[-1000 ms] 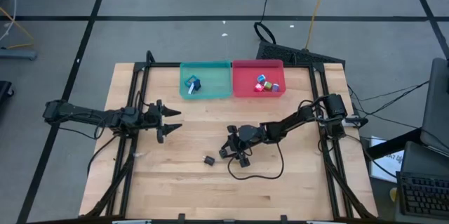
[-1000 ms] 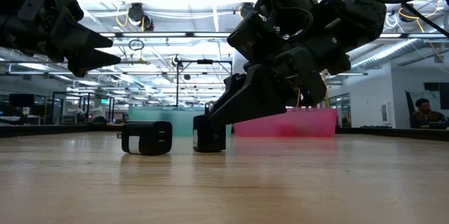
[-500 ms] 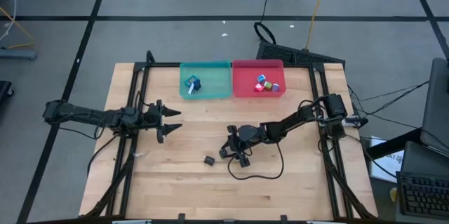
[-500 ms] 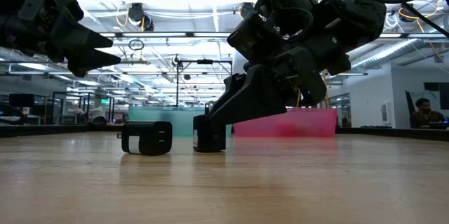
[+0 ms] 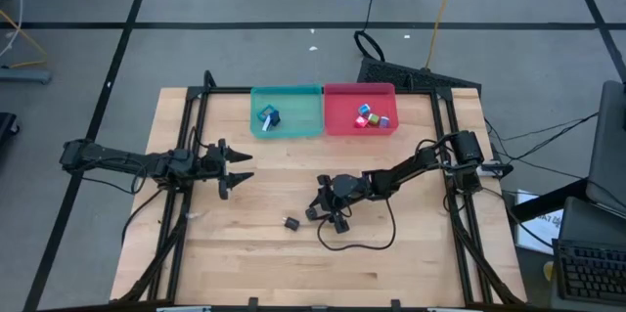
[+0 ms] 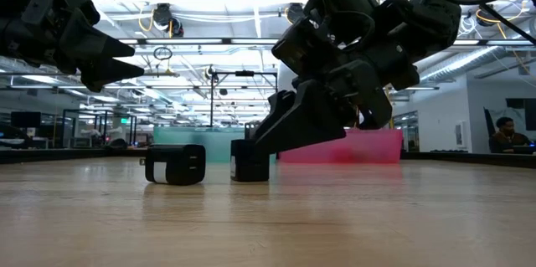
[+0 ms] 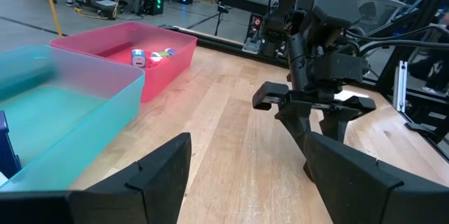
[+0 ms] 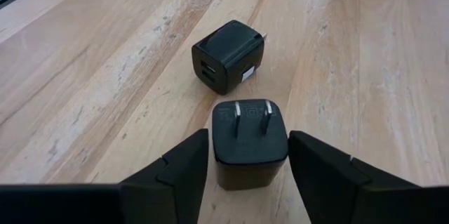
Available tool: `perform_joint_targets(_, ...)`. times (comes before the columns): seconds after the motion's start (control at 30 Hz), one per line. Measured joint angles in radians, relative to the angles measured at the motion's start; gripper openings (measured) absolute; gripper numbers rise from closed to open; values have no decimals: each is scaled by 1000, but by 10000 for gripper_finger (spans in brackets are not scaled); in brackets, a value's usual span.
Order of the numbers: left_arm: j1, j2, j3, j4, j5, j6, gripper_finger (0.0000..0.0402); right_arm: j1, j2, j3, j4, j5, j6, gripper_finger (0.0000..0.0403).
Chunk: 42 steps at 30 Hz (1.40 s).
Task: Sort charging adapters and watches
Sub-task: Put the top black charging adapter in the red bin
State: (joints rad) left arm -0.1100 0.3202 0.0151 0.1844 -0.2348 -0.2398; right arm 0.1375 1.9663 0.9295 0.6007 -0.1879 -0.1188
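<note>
Wood surface, high view: surface [image 5: 245, 253]; right end effector [image 5: 315, 204] mid-frame, black charger [image 5: 291, 223] lower left of it; left end effector [image 5: 238, 167] waits at left, fingers apart.
Low view: second charger [image 6: 249, 160] centre, standing on the surface.
Right wrist view: fingers [image 8: 175, 175] flank the near charger [image 8: 250, 140], slightly apart from it.
Bins: teal bin [image 5: 287, 112] and pink bin [image 5: 359, 109] at top centre.
</note>
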Motion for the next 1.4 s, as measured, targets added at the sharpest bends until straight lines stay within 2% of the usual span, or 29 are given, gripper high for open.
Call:
perform_joint_targets(0.33,0,0,0,0,0,0,278,0,0,0,0,0,-2,159)
perform_joint_targets(1.13,0,0,0,0,0,0,278,0,0,0,0,0,-2,155)
perform_joint_targets(1.4,0,0,0,0,0,0,278,0,0,0,-1,-1,-50,155)
